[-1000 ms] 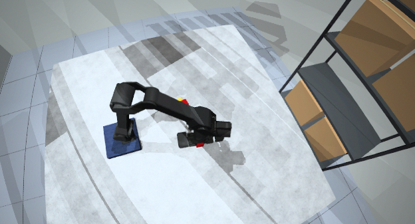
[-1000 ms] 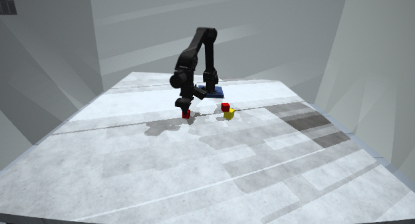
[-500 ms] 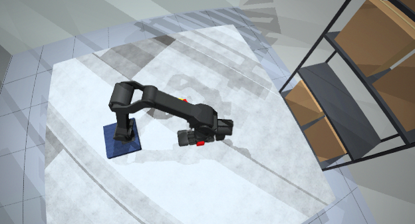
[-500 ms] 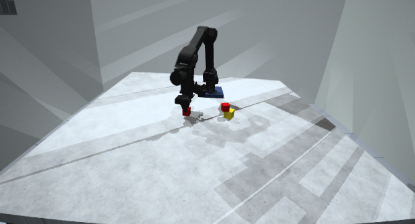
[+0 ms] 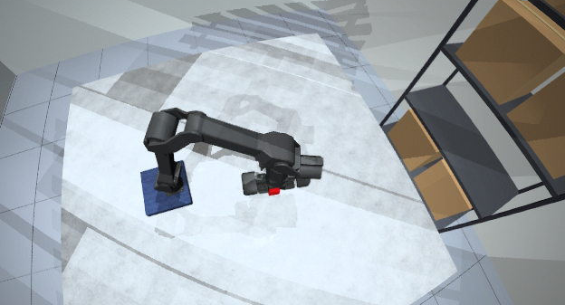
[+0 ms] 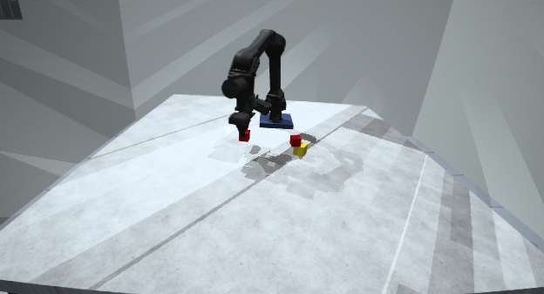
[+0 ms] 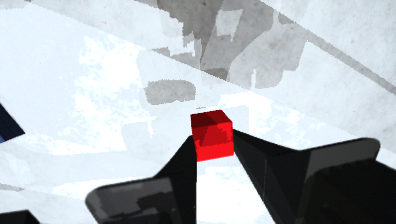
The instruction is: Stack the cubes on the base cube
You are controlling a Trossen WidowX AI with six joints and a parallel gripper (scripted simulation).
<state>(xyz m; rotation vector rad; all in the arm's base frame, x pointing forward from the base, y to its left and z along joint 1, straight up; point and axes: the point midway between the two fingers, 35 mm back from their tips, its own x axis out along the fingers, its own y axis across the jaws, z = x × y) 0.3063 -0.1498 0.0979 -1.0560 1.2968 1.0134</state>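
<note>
My gripper (image 7: 211,136) (image 6: 243,133) is shut on a red cube (image 5: 273,191) (image 6: 246,137) (image 7: 215,145), one finger on each side of it. The held cube looks roughly level and is a little above the table. The yellow base cube (image 6: 302,151) stands on the table to the right of the gripper in the exterior view. The other red cube (image 6: 295,140) rests on top of it, set over toward its left top corner. In the top view the arm hides these two cubes, and the wrist view does not show them.
The arm stands on a blue base plate (image 5: 153,204) (image 6: 285,122) on the pale table (image 5: 362,240) (image 6: 227,249). A shelf rack with cardboard boxes (image 5: 507,45) stands beyond the table's right edge in the top view.
</note>
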